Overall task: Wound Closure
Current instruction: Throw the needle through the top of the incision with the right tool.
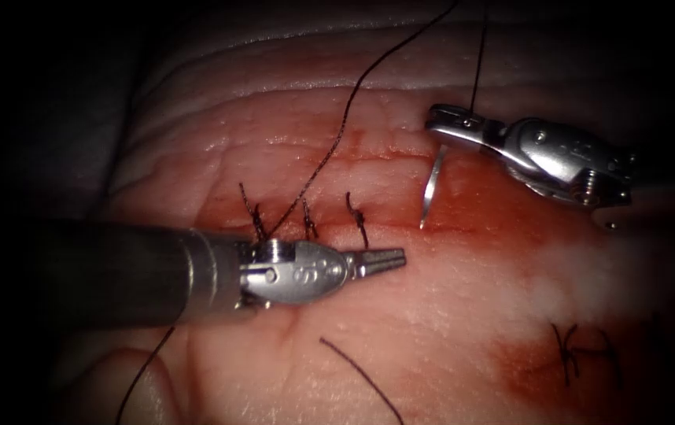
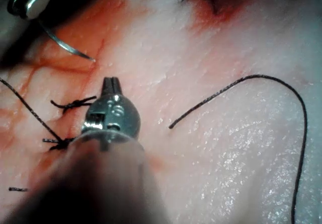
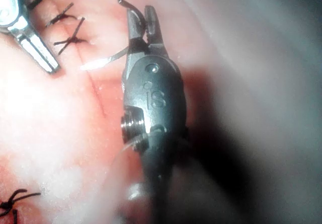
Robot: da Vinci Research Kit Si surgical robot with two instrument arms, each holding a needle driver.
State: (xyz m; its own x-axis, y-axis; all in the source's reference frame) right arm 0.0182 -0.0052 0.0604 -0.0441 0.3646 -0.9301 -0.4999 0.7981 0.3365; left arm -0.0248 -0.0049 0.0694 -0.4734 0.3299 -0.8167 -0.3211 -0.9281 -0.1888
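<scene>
Bench closure of a cut in the tissue (image 1: 400, 307), partly sutured. Three knotted stitches (image 1: 306, 224) with short upright tails cross the left part of the cut (image 1: 463, 230). To their right the cut lies open, with no stitch, amid red fluid (image 1: 503, 212); by this showing, that stretch remains to be closed. A separate group of stitches (image 1: 581, 350) sits at lower right.

The right tool (image 1: 444, 122) enters from the right. Its fingers are clamped on the needle (image 1: 430, 189) near the thread end of its curve. The body of the needle hangs down from the fingers, its tip at the unstitched stretch of the cut. Whether the tip touches or has entered the tissue cannot be told; the curve itself lies clear of it. The thread (image 1: 345, 126) runs from the stitch line up and out of the endoscope view, and another strand rises from the right tool.

The left tool (image 1: 385, 260) lies just below the three stitches, its fingers together and holding nothing, the tips pointing right. A loose length of thread (image 1: 361, 374) lies on the tissue below it.
</scene>
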